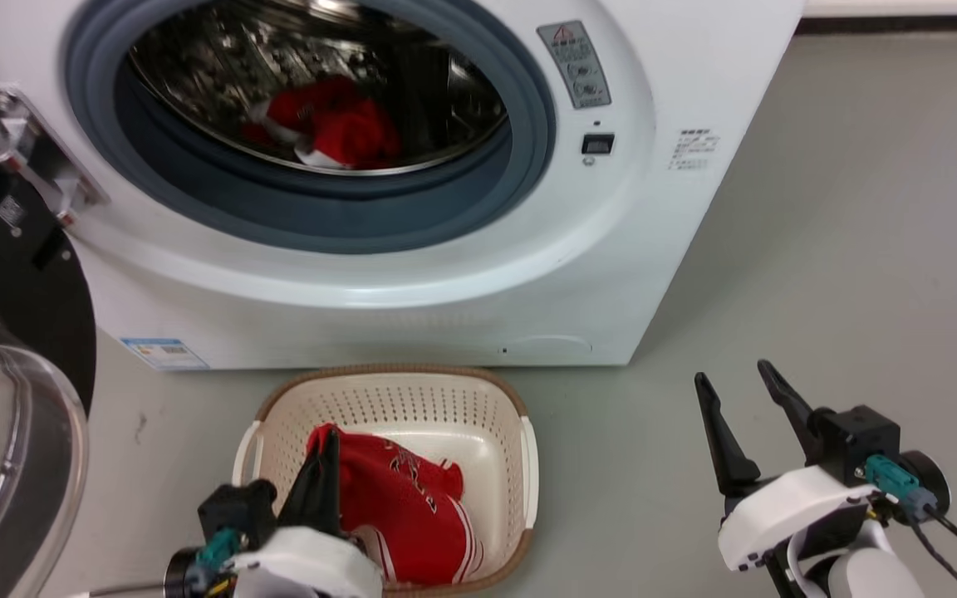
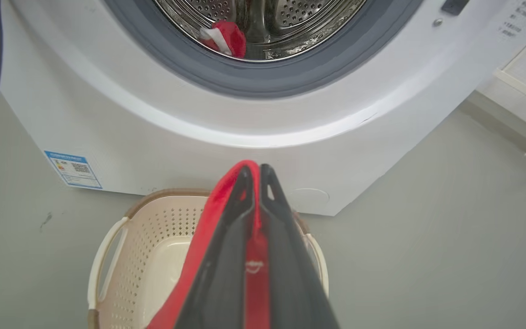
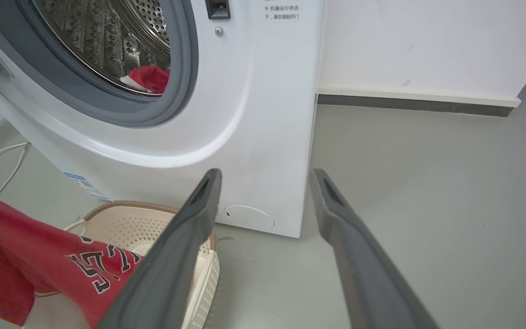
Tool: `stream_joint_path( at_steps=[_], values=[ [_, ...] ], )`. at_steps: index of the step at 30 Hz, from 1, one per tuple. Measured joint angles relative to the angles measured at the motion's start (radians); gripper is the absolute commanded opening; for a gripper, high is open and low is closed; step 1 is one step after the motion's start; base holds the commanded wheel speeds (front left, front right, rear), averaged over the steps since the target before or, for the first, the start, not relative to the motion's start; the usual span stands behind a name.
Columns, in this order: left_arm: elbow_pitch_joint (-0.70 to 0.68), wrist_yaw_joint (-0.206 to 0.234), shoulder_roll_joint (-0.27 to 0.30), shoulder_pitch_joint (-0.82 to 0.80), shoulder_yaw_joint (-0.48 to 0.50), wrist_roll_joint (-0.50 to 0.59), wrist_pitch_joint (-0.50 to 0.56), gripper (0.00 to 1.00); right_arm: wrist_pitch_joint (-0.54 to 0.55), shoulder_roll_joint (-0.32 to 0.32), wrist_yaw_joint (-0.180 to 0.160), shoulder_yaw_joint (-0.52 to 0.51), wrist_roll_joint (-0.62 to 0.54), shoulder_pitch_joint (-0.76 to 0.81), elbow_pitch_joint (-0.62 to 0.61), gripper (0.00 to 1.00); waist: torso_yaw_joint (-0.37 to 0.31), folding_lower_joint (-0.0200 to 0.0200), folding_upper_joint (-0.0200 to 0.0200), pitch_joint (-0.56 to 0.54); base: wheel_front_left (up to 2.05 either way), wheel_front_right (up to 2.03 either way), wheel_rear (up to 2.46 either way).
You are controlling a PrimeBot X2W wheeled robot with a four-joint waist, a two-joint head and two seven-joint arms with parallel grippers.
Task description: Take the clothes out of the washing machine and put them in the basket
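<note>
The closed fingers of the left gripper point(image 2: 255, 173) cover the right half of the basket point(image 2: 121, 256) below them and most of the jersey point(image 2: 256, 283) pinched between them, so its lettering is out of sight there. Far ahead of the tips, the drum point(image 2: 308, 18) is cut off by the top edge. The red garment point(image 2: 228, 36) inside is a small lump, perhaps partly behind a rib, and the print on the sticker point(image 2: 73, 169) to the gripper's left is too small to read.

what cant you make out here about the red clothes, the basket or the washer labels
- Head view: the near part of the red lettered jersey in the cream perforated plastic basket is hidden by the left gripper and cut by the bottom edge.
- Right wrist view: the bunched red garment with white trim is partly behind the grey rubber ring.
- Head view: the grey warning label print is too small.
</note>
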Motion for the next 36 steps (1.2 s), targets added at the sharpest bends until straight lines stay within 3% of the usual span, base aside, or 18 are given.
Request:
stream_joint_path(
  at_steps=[6,7,17,22,29,30,31,32,36],
  values=[
    [0.293,-0.035,0.001,-0.193,0.040,-0.008,-0.016,0.00,0.001,0.000,0.000,0.012,-0.008,-0.044,-0.016,1.00,-0.008,0.0001,0.0000,0.093,0.00,0.00,0.00],
    [0.394,-0.042,0.005,-0.260,0.053,-0.007,-0.016,0.00,-0.004,0.000,0.000,0.016,-0.008,-0.062,-0.025,1.00,-0.014,0.0001,0.0000,0.127,0.00,0.00,0.00],
    [0.802,-0.067,0.014,-0.539,0.082,0.008,-0.019,0.00,-0.021,0.000,0.000,0.051,-0.006,-0.139,-0.037,1.00,-0.056,0.0001,0.0000,0.317,0.00,0.00,0.00],
    [0.946,-0.074,0.028,-0.610,0.068,0.013,-0.019,0.00,-0.034,0.000,0.000,0.068,-0.004,-0.168,-0.036,1.00,-0.082,0.0002,0.0000,0.398,0.00,0.00,0.00],
    [1.020,-0.076,0.037,-0.630,0.067,0.009,-0.019,0.00,-0.046,0.000,0.000,0.075,0.003,-0.195,-0.030,1.00,-0.114,0.0001,0.0000,0.479,0.00,0.00,0.00],
    [1.023,-0.077,0.037,-0.630,0.067,0.006,-0.019,0.07,-0.047,0.000,0.000,0.074,0.002,-0.195,-0.027,1.00,-0.116,0.0001,0.0000,0.484,0.00,0.00,0.00],
    [1.026,-0.078,0.036,-0.630,0.065,0.004,-0.019,0.47,-0.050,0.000,0.000,0.072,0.001,-0.196,-0.024,1.00,-0.115,0.0001,0.0000,0.486,0.00,0.00,0.00],
    [1.030,-0.081,0.035,-0.630,0.064,0.003,-0.019,1.00,-0.050,0.000,0.000,0.069,-0.001,-0.197,-0.020,1.00,-0.114,0.0001,0.0000,0.484,0.00,0.00,0.00],
    [1.026,-0.089,0.027,-0.628,0.058,0.002,-0.019,1.00,-0.064,0.000,0.000,0.066,-0.003,-0.200,-0.001,1.00,-0.102,0.0001,0.0000,0.451,0.00,0.00,0.00]
  ],
)
